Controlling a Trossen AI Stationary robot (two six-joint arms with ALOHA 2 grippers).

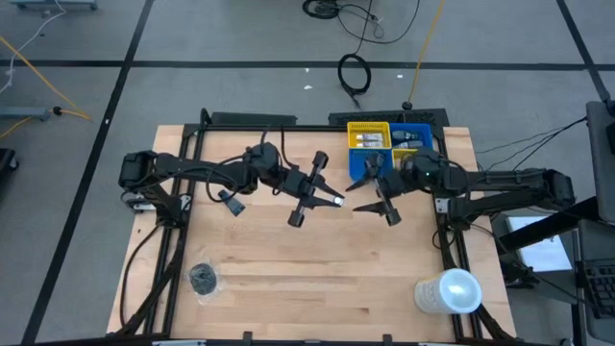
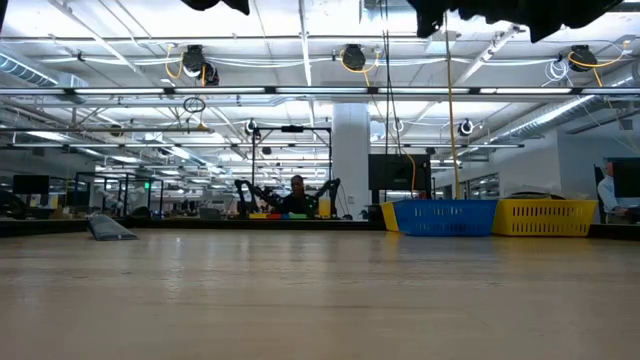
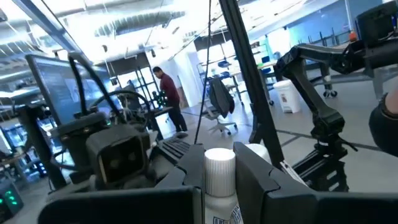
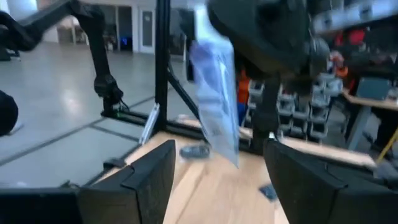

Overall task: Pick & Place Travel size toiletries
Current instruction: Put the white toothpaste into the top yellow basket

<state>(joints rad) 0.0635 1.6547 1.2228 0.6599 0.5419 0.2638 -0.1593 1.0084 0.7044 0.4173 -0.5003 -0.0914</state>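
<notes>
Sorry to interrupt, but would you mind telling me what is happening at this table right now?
Both arms are raised over the middle of the table. The left end effector grips a white-capped toiletry tube, holding it upright in front of the open right end effector, which holds nothing. The yellow bin and blue bin sit behind them.

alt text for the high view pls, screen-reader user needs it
From above, the left gripper holds a small white tube over the middle of the wooden table, facing the open right gripper. Yellow bin and blue bin sit at the far edge; a white cylinder and round dark tin lie near.
</notes>
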